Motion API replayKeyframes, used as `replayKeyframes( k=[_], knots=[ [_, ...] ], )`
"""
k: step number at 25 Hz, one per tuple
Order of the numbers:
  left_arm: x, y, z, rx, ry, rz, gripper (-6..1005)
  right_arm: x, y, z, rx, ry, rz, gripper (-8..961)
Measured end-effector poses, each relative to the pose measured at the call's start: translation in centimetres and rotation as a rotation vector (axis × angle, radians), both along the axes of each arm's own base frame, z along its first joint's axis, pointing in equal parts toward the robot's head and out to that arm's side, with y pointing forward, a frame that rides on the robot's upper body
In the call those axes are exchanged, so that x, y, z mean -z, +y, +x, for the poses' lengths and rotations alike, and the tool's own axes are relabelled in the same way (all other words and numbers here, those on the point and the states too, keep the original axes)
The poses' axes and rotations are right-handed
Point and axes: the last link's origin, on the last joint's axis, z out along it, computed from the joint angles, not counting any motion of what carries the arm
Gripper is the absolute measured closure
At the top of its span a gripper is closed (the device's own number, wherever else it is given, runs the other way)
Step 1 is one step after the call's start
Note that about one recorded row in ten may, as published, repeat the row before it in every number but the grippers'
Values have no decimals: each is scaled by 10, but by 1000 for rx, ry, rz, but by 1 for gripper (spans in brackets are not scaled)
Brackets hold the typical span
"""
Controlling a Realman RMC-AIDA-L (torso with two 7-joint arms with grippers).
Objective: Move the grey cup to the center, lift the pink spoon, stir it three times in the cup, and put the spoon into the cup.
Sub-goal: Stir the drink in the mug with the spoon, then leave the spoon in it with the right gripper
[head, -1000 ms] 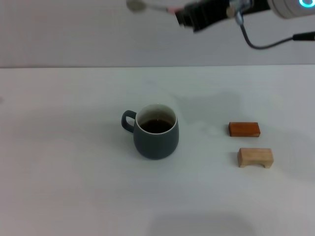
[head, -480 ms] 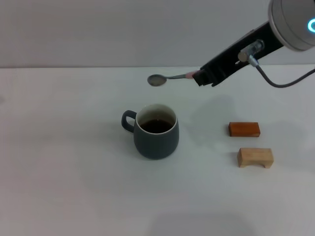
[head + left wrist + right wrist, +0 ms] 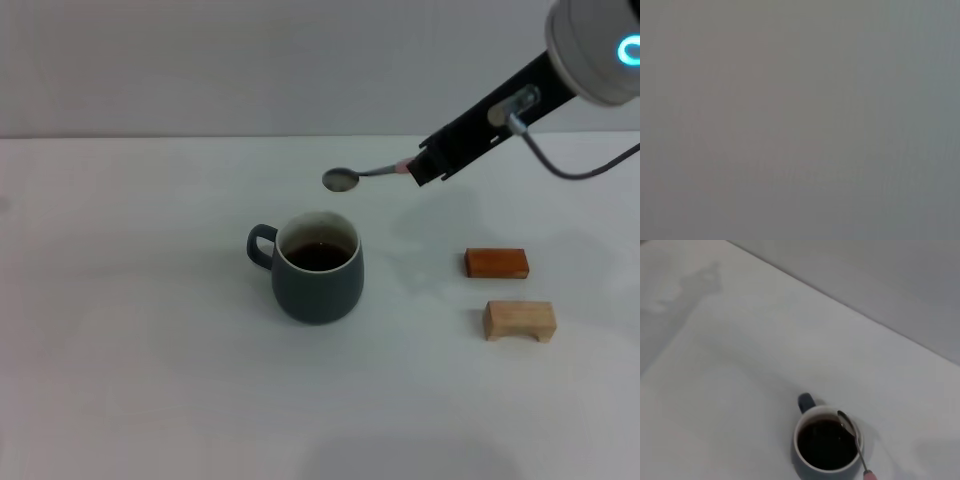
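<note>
The grey cup (image 3: 318, 268) stands upright near the middle of the white table, handle toward the robot's left, dark liquid inside; the right wrist view shows the cup (image 3: 827, 445) from above. My right gripper (image 3: 428, 168) hangs above and to the right of the cup, shut on the pink handle of the pink spoon (image 3: 362, 175). The spoon's silver bowl points left and hovers just above the cup's far rim. In the right wrist view the spoon (image 3: 854, 440) lies over the cup's rim. The left gripper is out of view.
A reddish-brown block (image 3: 495, 263) and a pale wooden block (image 3: 518, 320) lie to the right of the cup. The bare white table (image 3: 150, 350) spreads out to the left and front.
The right gripper has come down from high at the back, carrying the spoon, then shifted slightly right and lower. The spoon's bowl now hangs closer above the cup.
</note>
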Motion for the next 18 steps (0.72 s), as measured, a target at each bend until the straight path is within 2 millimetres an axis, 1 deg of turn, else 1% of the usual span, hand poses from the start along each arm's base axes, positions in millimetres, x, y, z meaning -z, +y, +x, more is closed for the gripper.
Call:
replayKeyframes(
  k=[5,6,10,18],
  knots=[
    [1,-2,-2,-4,0,-4,989,18,8,14,26,-31,-3,829],
    [2,-2,-2,-4,1,-4,989,18,8,14,26,-31,-3,829],
    [1,-3,-2,-5,1,-4,989,31,10,18,41,-36,-21,829],
    [1,-4,-3,-4,-3,-3,989,45,10,20,32,-32,-37,828]
  ],
)
